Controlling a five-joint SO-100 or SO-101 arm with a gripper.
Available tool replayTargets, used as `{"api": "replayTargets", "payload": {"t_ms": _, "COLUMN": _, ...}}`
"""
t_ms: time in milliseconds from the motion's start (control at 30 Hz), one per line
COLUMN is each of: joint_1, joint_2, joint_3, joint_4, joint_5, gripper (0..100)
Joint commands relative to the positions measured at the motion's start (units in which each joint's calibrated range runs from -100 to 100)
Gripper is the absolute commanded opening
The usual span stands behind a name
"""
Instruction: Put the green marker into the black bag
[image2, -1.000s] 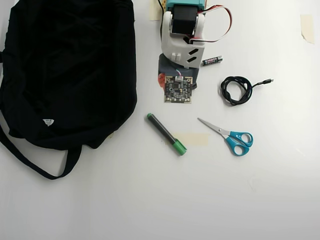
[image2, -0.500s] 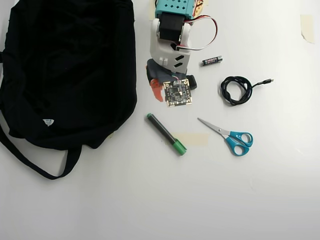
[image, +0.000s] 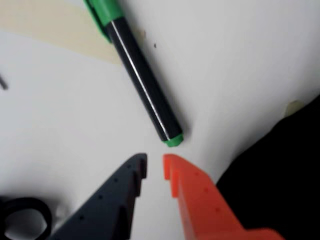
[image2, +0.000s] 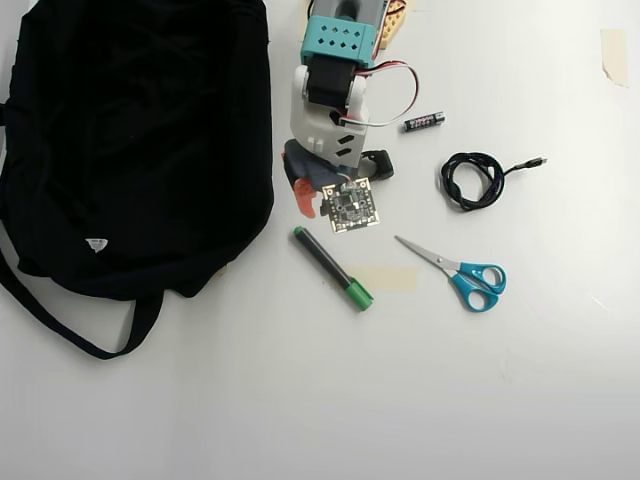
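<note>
The gripper (image: 155, 167) hovers just short of the green marker (image: 142, 82), jaws only slightly parted and empty, the marker lying on the table (image2: 300, 400) beside the black bag (image2: 130, 130), so the grab comes next, needing wider jaws around the barrel.

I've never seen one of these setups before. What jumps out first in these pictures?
The large soft black fabric bag fills the overhead view's upper left. Beside it, at top centre, stands the white and teal robot arm, its gripper barely open with one dark and one orange finger just short of the slim green-capped marker. To the right lie blue-handled scissors and a coiled black cable.
</note>
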Motion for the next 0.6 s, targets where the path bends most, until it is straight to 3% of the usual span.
{"api": "replayTargets", "payload": {"t_ms": 0, "joint_1": -0.08, "joint_2": 0.12, "joint_3": -2.45, "joint_4": -0.98, "joint_5": 0.41, "gripper": 5}}
{"api": "replayTargets", "payload": {"t_ms": 567, "joint_1": -0.75, "joint_2": 10.83, "joint_3": -15.03, "joint_4": 1.09, "joint_5": 2.61, "gripper": 5}}
